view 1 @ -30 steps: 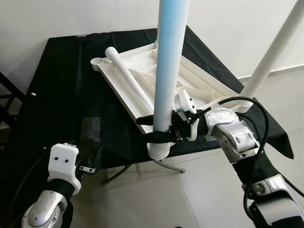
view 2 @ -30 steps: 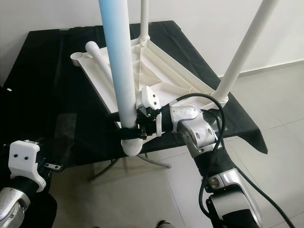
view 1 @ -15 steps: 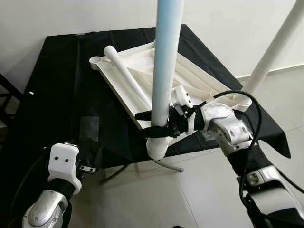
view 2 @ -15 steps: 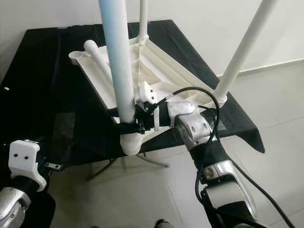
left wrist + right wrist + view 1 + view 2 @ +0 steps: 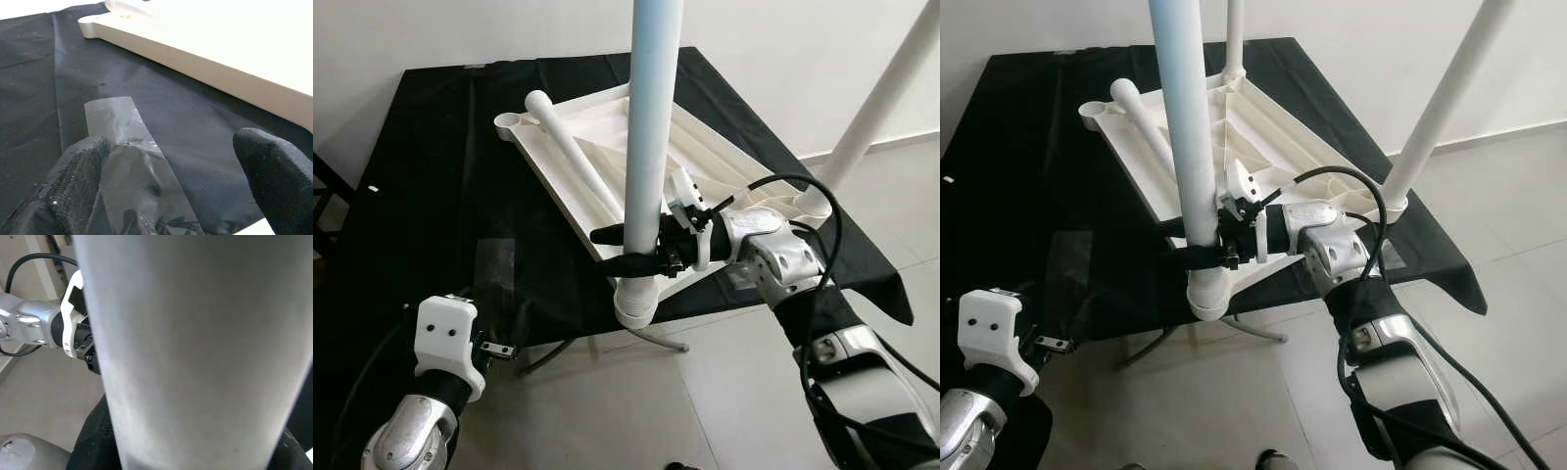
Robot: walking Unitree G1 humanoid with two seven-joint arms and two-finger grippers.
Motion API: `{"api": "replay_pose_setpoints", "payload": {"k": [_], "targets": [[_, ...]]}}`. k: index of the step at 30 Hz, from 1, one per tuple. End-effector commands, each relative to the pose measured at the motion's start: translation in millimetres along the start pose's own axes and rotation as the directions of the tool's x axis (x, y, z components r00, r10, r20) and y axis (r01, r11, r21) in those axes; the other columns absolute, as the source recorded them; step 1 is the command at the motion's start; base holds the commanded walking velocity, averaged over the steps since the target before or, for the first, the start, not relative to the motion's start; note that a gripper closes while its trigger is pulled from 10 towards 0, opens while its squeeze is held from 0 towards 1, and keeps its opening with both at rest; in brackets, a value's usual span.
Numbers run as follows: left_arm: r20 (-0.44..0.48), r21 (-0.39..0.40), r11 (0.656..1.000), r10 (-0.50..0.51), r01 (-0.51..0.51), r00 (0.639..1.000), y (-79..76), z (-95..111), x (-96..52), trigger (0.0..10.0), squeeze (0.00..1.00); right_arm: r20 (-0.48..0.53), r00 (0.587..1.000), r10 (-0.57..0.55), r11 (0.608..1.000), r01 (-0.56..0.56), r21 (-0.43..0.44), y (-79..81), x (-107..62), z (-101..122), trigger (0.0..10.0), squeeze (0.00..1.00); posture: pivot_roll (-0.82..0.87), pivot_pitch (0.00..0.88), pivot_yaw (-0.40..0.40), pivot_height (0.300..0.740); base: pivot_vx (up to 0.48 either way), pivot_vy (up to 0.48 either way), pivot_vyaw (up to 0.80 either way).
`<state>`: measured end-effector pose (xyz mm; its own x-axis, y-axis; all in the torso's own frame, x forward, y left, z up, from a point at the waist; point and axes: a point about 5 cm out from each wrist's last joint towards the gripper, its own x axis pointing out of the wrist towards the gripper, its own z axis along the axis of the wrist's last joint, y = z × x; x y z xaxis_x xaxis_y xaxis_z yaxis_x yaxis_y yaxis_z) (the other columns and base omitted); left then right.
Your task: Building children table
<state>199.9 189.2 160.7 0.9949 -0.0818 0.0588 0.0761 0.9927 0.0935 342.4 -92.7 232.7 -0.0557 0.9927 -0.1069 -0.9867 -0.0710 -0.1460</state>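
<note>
Left eye view gives me the clearest read on progress: the white tabletop (image 5: 607, 147) lies upside down on the black-draped table (image 5: 431, 176), and I count four legs in all. Two legs stand upright in their corner sockets — one at the far corner (image 5: 1234, 39), one at the right corner (image 5: 881, 98). A third, the bluish leg (image 5: 646, 157), is upright at the near corner, its lower end at or in the socket there; I can't tell how deep it sits. My right gripper (image 5: 625, 250) has its black fingers clamped around that leg just above the socket. The fourth leg (image 5: 573, 157) lies loose across the underside, one end near the empty left corner socket (image 5: 509, 122).

So I judge roughly three of four legs placed, with the loose one left to fit and the table then to be turned over.

My left gripper (image 5: 166, 181) hangs low over the table's near edge, fingers spread apart — holding nothing, above a strip of clear tape (image 5: 132, 156) on the cloth.
</note>
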Motion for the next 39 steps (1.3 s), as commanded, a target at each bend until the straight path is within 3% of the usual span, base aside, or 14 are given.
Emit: {"api": "replay_pose_setpoints", "payload": {"k": [1, 4, 6, 12, 22, 27, 30, 39], "targets": [[-0.011, -0.014, 1.000, 0.000, 0.000, 1.000, -1.1, -0.3, -3.1, 10.0, 0.00, -0.019, 1.000, 0.013, 1.000, -0.013, 0.009, 0.7, 1.9, -5.1, 10.0, 0.00, 0.02, 0.214, -0.035, 0.740, 0.000, 0.000, 0.00], [-0.012, -0.014, 1.000, 0.002, -0.002, 1.000, -0.9, -0.1, -3.4, 10.0, 0.00, -0.022, 0.999, 0.030, 1.000, -0.030, 0.008, 1.5, 3.9, -5.7, 10.0, 0.00, 0.02, 0.213, -0.031, 0.740, 0.000, 0.000, 0.00], [-0.013, -0.009, 1.000, 0.004, -0.004, 1.000, -0.3, 0.5, -4.2, 10.0, 0.00, -0.047, 0.992, 0.116, 0.993, -0.116, 0.003, 9.6, 13.0, -11.6, 10.0, 0.00, 0.03, 0.216, -0.027, 0.740, 0.000, 0.000, 0.00], [-0.014, -0.007, 1.000, 0.003, -0.003, 1.000, 0.0, 0.9, -4.7, 10.0, 0.00, -0.056, 0.990, 0.128, 0.992, -0.128, 0.005, 9.8, 17.1, -14.6, 10.0, 0.00, 0.03, 0.221, -0.025, 0.740, 0.000, 0.000, 0.00], [-0.018, 0.001, 1.000, 0.002, -0.002, 1.000, 1.1, 2.5, -6.2, 10.0, 0.00, 0.012, 0.999, 0.032, 0.999, -0.032, 0.042, -4.8, 28.5, -10.0, 10.0, 0.00, 0.04, 0.239, -0.018, 0.740, 0.000, 0.000, 0.00], [-0.019, 0.003, 1.000, 0.003, -0.003, 1.000, 1.6, 3.0, -6.3, 10.0, 0.00, -0.066, 0.997, 0.034, 0.999, -0.035, -0.012, -4.9, 26.8, -13.8, 10.0, 0.00, 0.04, 0.240, -0.017, 0.740, 0.000, 0.000, 0.00], [-0.020, 0.004, 1.000, 0.004, -0.004, 1.000, 1.8, 3.3, -6.0, 10.0, 0.00, -0.171, 0.979, 0.106, 0.991, -0.118, -0.056, 3.3, 20.7, -21.8, 10.0, 0.00, 0.04, 0.241, -0.018, 0.740, 0.000, 0.000, 0.00], [-0.021, 0.004, 1.000, 0.004, -0.004, 1.000, 2.0, 3.6, -5.5, 10.0, 0.00, -0.222, 0.959, 0.176, 0.981, -0.190, -0.044, 9.4, 8.9, -26.3, 10.0, 0.00, 0.03, 0.240, -0.016, 0.740, 0.000, 0.000, 0.00]]}}
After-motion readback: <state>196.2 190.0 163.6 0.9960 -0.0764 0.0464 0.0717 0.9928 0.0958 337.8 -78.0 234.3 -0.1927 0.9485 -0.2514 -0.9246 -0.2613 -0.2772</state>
